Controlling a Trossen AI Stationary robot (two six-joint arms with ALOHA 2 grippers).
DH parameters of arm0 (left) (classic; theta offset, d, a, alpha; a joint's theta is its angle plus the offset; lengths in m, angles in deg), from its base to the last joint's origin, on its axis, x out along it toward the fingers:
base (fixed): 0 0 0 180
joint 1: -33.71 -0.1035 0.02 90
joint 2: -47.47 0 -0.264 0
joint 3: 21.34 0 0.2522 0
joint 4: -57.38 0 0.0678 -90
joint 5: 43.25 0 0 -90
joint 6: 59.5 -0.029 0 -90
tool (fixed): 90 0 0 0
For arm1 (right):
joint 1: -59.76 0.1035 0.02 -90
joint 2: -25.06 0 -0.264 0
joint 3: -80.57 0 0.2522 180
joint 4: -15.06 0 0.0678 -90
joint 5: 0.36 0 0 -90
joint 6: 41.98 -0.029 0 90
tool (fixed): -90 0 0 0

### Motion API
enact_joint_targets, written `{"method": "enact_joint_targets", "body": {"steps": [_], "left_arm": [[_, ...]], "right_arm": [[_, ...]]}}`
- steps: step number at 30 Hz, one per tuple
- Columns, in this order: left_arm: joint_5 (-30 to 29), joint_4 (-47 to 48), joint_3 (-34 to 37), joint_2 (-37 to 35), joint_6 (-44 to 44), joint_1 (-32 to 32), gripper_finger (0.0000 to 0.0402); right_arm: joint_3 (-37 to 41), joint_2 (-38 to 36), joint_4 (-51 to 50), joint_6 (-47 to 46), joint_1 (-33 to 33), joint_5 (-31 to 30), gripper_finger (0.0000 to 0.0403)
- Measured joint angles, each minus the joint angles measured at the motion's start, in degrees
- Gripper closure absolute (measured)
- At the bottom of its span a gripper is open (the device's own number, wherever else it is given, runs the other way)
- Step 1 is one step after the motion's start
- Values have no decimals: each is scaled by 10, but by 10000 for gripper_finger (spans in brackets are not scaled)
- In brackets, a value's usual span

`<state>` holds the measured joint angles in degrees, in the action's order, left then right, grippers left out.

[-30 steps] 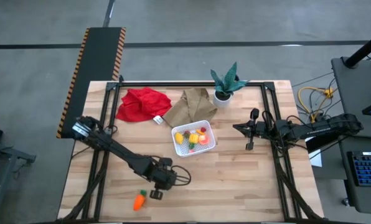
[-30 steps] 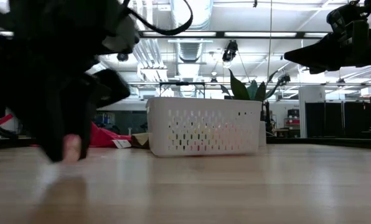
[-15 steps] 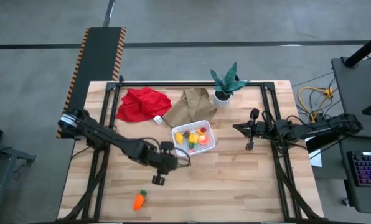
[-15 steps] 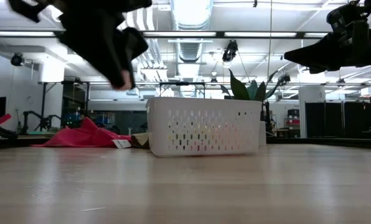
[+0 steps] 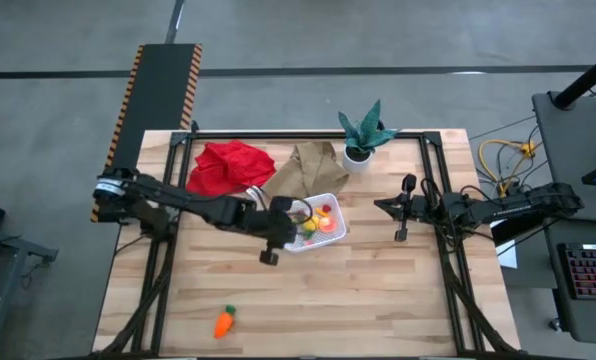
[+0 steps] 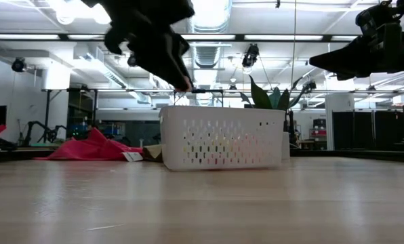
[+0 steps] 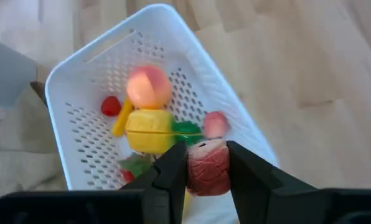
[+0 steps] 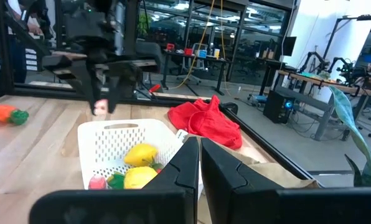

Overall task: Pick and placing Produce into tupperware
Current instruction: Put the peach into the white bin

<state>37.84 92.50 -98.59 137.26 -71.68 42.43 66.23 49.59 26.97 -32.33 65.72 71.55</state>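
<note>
My left gripper (image 5: pixel 270 255) hangs above the near left corner of the white perforated tupperware basket (image 5: pixel 330 236), shut on a small pinkish-red produce piece (image 7: pixel 205 163). In the basket (image 7: pixel 79 68) lie a peach-orange fruit (image 7: pixel 148 87), a yellow piece (image 7: pixel 149 129), red berries and something green. An orange carrot with a green top (image 5: pixel 223 322) lies on the table near the near edge. My right gripper (image 5: pixel 400 212) waits shut, in the air to the right of the basket. My left gripper pinches the pinkish-red piece's two opposite sides (image 7: pixel 192 171) between its two fingers (image 7: pixel 173 177). The fingers come from above, pointing down. The piece is lifted clear, over the basket's rim, and also shows in the right wrist view (image 8: pixel 99 107).
A red cloth (image 5: pixel 230 165) and a tan cloth (image 5: pixel 308 168) lie at the far side behind the basket. A potted green plant (image 5: pixel 363 135) stands at the far edge. Bare wood lies to the basket's near and right sides.
My left gripper has risen from the table beside the carrot and swung toward the far right, up to the basket, carrying the pinkish-red piece lifted clear. The carrot has stayed where it was.
</note>
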Motion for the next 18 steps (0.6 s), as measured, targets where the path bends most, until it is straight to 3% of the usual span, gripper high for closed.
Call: {"method": "enact_joint_targets", "body": {"steps": [18], "left_arm": [[19, -14, -1, 59, -33, -38, 316]], "right_arm": [[0, 0, -6, -2, 0, 0, 394]]}}
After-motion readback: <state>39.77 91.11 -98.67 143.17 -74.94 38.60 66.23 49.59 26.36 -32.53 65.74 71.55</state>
